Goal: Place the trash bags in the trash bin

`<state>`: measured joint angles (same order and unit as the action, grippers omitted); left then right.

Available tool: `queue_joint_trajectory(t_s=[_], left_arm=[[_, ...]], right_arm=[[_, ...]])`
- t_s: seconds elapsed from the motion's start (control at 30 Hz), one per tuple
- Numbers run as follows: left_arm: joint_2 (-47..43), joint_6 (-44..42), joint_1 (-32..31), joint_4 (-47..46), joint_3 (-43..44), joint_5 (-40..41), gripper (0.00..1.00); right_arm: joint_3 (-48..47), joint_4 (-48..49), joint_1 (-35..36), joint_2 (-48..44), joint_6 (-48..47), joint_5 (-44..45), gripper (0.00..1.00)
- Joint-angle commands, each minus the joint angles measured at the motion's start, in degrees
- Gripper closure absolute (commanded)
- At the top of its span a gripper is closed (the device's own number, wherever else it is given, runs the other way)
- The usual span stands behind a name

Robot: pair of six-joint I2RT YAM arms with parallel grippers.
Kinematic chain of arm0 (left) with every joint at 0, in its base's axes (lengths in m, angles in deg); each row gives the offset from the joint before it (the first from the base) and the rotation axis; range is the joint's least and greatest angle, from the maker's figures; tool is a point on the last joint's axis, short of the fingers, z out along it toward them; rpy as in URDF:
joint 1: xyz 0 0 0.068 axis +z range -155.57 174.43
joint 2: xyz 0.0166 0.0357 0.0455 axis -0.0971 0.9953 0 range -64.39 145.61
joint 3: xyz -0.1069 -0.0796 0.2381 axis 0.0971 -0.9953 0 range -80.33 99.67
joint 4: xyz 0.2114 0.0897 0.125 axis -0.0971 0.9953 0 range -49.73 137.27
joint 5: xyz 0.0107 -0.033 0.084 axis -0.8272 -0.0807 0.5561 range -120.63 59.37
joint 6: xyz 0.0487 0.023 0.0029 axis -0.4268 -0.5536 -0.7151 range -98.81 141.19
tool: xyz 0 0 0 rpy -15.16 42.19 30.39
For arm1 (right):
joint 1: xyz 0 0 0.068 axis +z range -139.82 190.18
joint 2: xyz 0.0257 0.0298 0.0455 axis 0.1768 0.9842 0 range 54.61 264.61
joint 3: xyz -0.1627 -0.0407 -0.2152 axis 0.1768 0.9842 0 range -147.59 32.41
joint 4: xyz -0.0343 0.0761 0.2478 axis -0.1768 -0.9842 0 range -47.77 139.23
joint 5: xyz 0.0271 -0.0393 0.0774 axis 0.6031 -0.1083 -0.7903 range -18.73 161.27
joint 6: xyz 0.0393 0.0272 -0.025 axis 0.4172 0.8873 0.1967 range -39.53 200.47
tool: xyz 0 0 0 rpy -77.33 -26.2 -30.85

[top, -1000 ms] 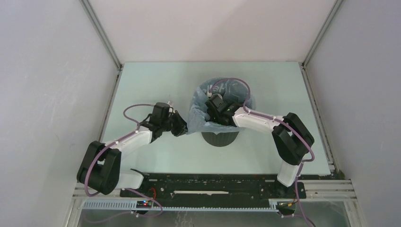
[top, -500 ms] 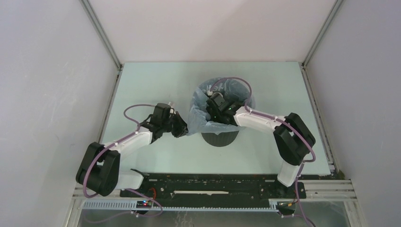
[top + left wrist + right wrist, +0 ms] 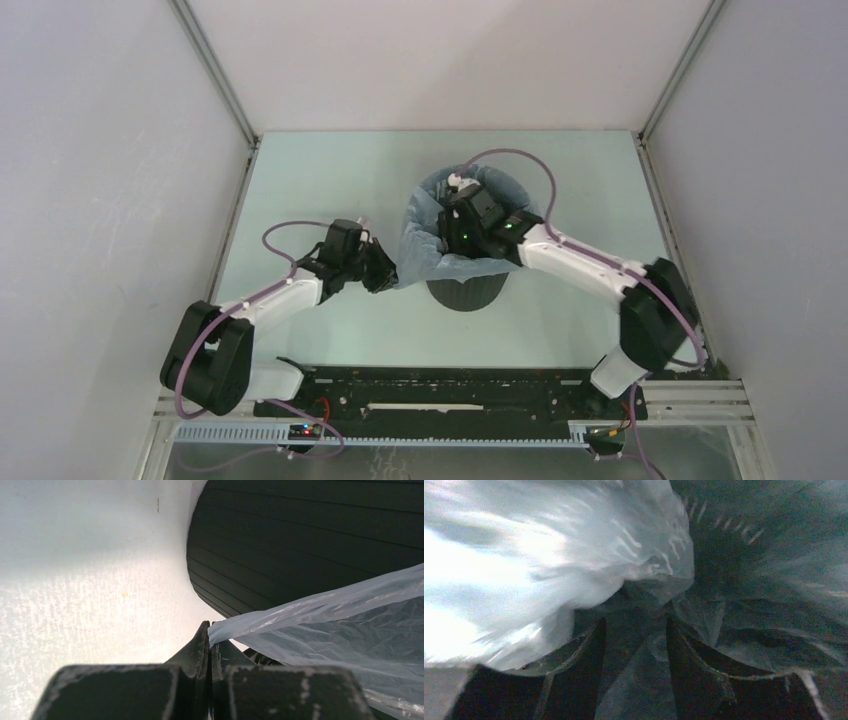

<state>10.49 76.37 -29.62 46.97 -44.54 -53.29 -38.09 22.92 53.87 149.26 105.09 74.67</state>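
Observation:
The black ribbed trash bin (image 3: 465,292) stands mid-table with the pale blue film trash bag (image 3: 415,252) draped over its rim and hanging into it. My left gripper (image 3: 388,272) is left of the bin, shut on a corner of the bag (image 3: 235,625); the bin's ribbed wall (image 3: 300,545) fills the view behind. My right gripper (image 3: 462,232) reaches down inside the bin mouth. Its jaws stand apart (image 3: 636,630) with loose film (image 3: 549,555) around and between them; they grip nothing that I can see.
The pale green table top (image 3: 330,180) is bounded by grey walls with metal frame rails (image 3: 215,80) at left, right and back. The arm bases sit on the black rail (image 3: 440,385) at the near edge.
My right arm has swung outward at the elbow and its gripper has lifted a little in the bin mouth. The left gripper keeps its hold and has barely moved.

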Motion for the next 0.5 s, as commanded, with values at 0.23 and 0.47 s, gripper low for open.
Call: queue_joint_trajectory(t_s=[0.23,0.47], left_arm=[[-2.64,-2.95,-1.08,2.6,4.38,1.87,0.97],[-3.45,-4.01,-1.17,4.35,5.63,2.42,0.9]], right_arm=[[-10.16,-5.81,-1.95,-12.4,-2.44,2.16,0.41],[-18.13,-10.87,-3.75,-12.19,-5.69,1.74,0.32]])
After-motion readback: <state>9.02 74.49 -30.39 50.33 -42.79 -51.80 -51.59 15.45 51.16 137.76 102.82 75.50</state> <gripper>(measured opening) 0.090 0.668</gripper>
